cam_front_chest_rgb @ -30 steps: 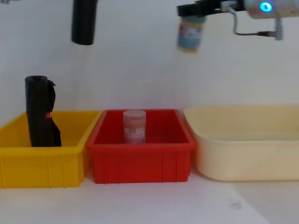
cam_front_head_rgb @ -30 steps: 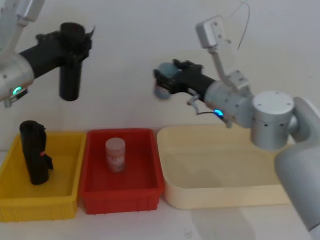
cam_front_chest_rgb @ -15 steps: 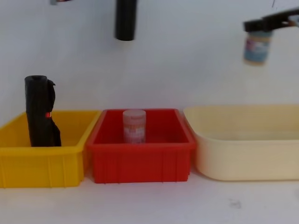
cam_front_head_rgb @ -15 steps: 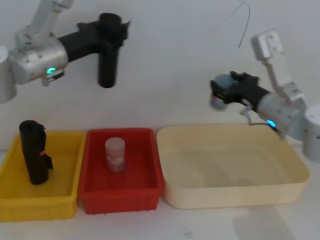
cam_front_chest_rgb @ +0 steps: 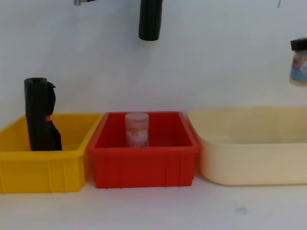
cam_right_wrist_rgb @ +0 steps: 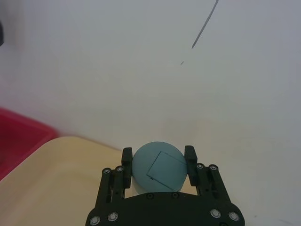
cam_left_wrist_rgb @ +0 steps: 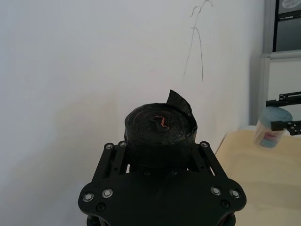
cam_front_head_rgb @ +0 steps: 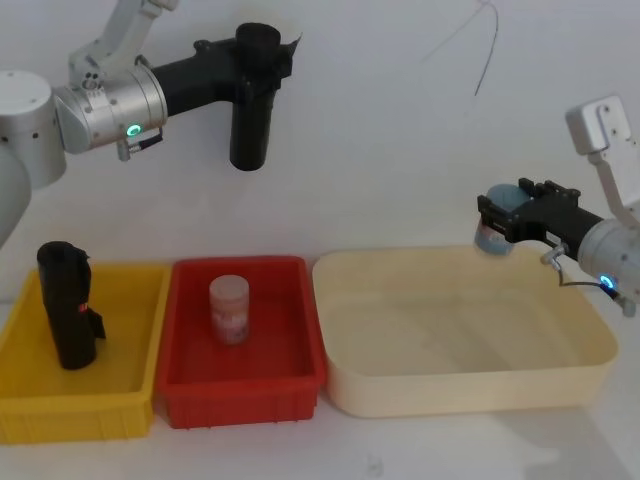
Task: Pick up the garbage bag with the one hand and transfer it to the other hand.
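Note:
The garbage bag (cam_front_head_rgb: 250,125), a tightly rolled black cylinder, hangs upright high above the red bin. My left gripper (cam_front_head_rgb: 258,68), on the wrist with the green ring, is shut on its upper end. In the left wrist view the bag (cam_left_wrist_rgb: 160,132) sits between the fingers with a small flap at its top. The chest view shows its lower end (cam_front_chest_rgb: 150,21). My right gripper (cam_front_head_rgb: 497,213), with the blue ring, is far to the right, shut on a blue-lidded jar (cam_front_head_rgb: 494,236) above the cream tub's far right corner. The jar's lid (cam_right_wrist_rgb: 157,170) fills the jaws.
A yellow bin (cam_front_head_rgb: 140,400) at the left holds another black roll (cam_front_head_rgb: 68,310) with a red mark. The red bin (cam_front_head_rgb: 300,375) beside it holds a pink jar (cam_front_head_rgb: 229,310). A large cream tub (cam_front_head_rgb: 460,385) stands at the right.
My left arm has carried the garbage bag to the right, toward the middle. My right arm has swung right and lower with the jar, away from the bag.

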Robot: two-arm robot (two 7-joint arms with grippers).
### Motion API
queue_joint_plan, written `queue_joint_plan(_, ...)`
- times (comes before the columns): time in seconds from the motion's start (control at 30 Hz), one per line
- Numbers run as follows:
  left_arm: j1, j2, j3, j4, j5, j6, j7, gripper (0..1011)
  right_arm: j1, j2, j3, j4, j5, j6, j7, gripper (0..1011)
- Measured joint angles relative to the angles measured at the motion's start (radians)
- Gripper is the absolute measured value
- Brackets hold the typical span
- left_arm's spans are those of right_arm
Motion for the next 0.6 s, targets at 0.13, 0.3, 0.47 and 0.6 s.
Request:
queue_joint_plan(0.13,-0.028,-0.017,0.012,0.059,-0.011,-0.028,-0.022,483,-0.017,0.009,0.005,-0.021,0.014,0.007,0.018,648)
queue_joint_plan(0.3,-0.049,-0.03,0.02,0.1,-0.018,-0.046,-0.036,483,-0.032,0.012,0.004,-0.045,0.032,0.012,0.039,648)
queue_joint_plan(0.47,-0.063,-0.039,0.026,0.129,-0.024,-0.06,-0.045,483,-0.043,0.013,0.001,-0.064,0.048,0.016,0.056,702)
queue_joint_plan(0.6,-0.072,-0.044,0.03,0.147,-0.027,-0.068,-0.052,484,-0.049,0.014,0.0,-0.074,0.056,0.019,0.065,793)
